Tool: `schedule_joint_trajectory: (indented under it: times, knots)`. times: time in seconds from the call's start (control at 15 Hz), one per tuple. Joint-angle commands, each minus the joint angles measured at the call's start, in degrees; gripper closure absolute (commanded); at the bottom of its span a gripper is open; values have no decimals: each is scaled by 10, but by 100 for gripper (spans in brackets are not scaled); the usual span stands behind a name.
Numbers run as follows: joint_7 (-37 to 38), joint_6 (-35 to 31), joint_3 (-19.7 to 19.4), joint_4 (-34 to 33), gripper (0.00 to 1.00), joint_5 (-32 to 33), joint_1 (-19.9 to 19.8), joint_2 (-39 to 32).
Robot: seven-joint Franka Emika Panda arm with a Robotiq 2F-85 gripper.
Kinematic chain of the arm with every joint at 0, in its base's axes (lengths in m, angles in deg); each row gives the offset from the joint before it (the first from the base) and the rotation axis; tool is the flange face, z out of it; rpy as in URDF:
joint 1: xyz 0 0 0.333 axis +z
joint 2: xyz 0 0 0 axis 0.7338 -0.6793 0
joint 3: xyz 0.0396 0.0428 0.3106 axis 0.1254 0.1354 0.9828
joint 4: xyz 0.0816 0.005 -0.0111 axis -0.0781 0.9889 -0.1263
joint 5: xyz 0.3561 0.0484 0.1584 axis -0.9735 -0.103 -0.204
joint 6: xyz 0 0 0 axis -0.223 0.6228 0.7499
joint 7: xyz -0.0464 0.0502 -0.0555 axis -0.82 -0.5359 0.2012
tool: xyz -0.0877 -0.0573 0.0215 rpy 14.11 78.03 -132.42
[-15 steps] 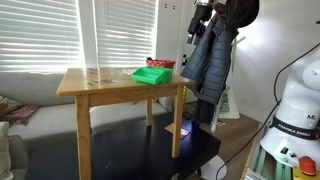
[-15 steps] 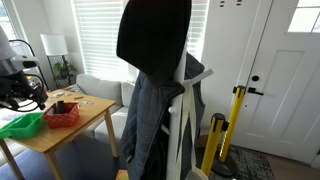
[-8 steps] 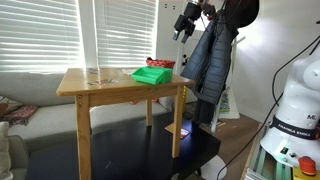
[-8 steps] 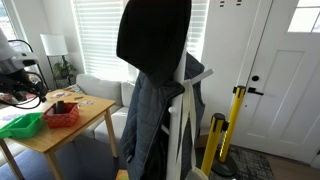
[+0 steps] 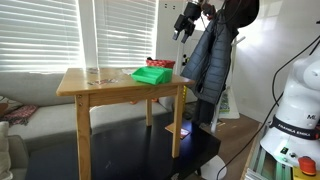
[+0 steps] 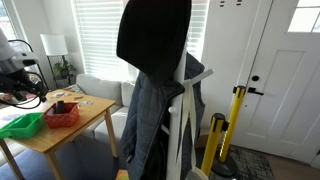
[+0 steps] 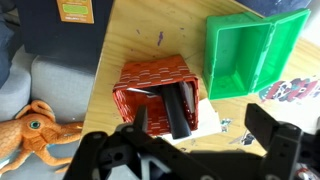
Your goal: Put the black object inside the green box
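The black object is a long dark bar lying inside a red woven basket on the wooden table. The green box lies open and empty just beside the basket. In both exterior views the green box sits next to the red basket. My gripper is open and empty, hovering well above the basket; it shows high over the table's end in an exterior view.
A coat rack with a dark jacket stands close to the table's end. An orange octopus toy lies on the sofa beside the table. Stickers and papers lie on the tabletop. A yellow post stands near the door.
Over the last second my gripper drifted a little sideways. In the last half second nothing visibly moved.
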Motion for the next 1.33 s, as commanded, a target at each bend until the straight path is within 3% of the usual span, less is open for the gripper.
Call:
schedule_joint_trajectory:
  times: [0.0,0.53,1.27]
  knots:
    - [-4,-23,8,-9,0,4,3,-26]
    - [20,-99,39,-31,0,16,3,-106]
    - [45,-214,43,-84,0,67,1,-212]
